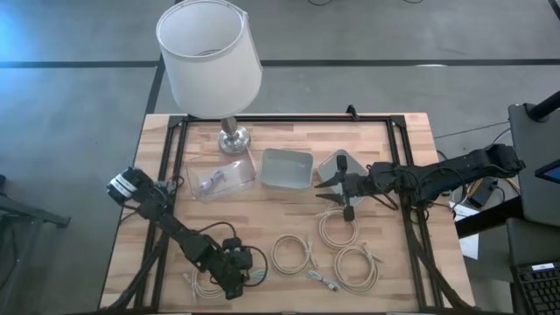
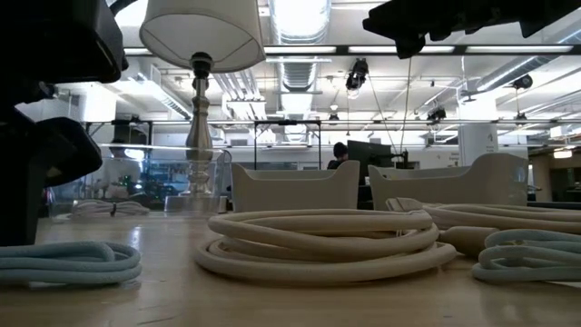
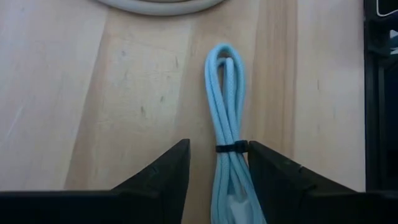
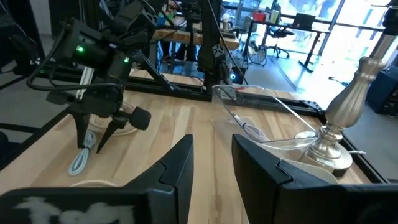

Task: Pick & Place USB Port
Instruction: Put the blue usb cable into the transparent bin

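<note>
Left gripper (image 3: pixel 217 180) straddles the blue cable (image 3: pixel 225 112).
Its fingers stand apart around the tie, not closed, at the table's (image 1: pixel 402 262) near edge. White coils (image 1: pixel 290 255) lie beside; bins (image 1: pixel 287 168) and lamp (image 1: pixel 210 57) stand farther off. Right gripper (image 1: pixel 337 194), slightly open and empty, hovers above a coil.

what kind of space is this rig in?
Likely an open-plan office or lab: exposed ceiling ducts, desks with office chairs, and a person at a monitor behind the wooden table.
</note>
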Robot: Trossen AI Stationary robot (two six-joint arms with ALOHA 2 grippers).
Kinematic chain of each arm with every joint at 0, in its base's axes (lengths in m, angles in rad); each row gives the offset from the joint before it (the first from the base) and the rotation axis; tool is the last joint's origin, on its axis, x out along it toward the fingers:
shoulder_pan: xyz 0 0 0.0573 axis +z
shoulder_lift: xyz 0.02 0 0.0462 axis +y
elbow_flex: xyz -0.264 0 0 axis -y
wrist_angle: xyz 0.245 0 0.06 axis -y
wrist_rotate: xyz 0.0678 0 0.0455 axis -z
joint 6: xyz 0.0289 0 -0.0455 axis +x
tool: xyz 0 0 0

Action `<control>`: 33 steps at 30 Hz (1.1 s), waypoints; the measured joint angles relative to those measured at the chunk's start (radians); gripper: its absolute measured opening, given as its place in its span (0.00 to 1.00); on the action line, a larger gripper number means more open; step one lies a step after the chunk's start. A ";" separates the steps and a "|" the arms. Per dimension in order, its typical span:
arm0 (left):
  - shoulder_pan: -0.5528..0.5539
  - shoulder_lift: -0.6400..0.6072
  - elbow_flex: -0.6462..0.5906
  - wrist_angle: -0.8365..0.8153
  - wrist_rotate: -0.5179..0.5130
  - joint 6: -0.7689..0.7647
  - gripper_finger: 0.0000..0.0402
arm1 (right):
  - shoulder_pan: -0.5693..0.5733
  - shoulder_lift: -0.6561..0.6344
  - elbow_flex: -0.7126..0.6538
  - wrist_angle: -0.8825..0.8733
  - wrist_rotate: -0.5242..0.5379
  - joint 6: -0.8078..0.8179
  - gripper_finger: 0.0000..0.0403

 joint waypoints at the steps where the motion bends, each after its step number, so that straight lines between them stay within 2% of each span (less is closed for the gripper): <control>1: -0.001 0.004 0.000 0.001 -0.001 0.000 0.41 | 0.000 0.000 0.000 0.000 0.000 0.000 0.25; 6: -0.001 0.013 0.000 -0.002 -0.008 0.044 0.35 | 0.000 0.000 0.000 0.000 0.000 0.000 0.24; 13: 0.005 0.015 -0.003 -0.003 -0.044 0.121 0.13 | 0.000 0.000 0.000 -0.002 0.000 0.000 0.25; 15: 0.009 0.016 -0.003 0.003 -0.064 0.126 0.10 | 0.000 0.000 0.000 -0.002 0.000 0.000 0.26; 24: 0.030 -0.041 -0.007 -0.051 -0.285 0.200 0.11 | 0.000 0.000 0.000 -0.004 0.000 0.001 0.23; 27: 0.055 -0.099 -0.007 -0.107 -0.382 0.140 0.13 | 0.000 0.000 0.000 -0.006 0.000 0.017 0.22; 33: 0.115 -0.268 -0.006 -0.323 -0.477 0.025 0.12 | 0.000 0.000 0.000 -0.016 -0.001 0.077 0.20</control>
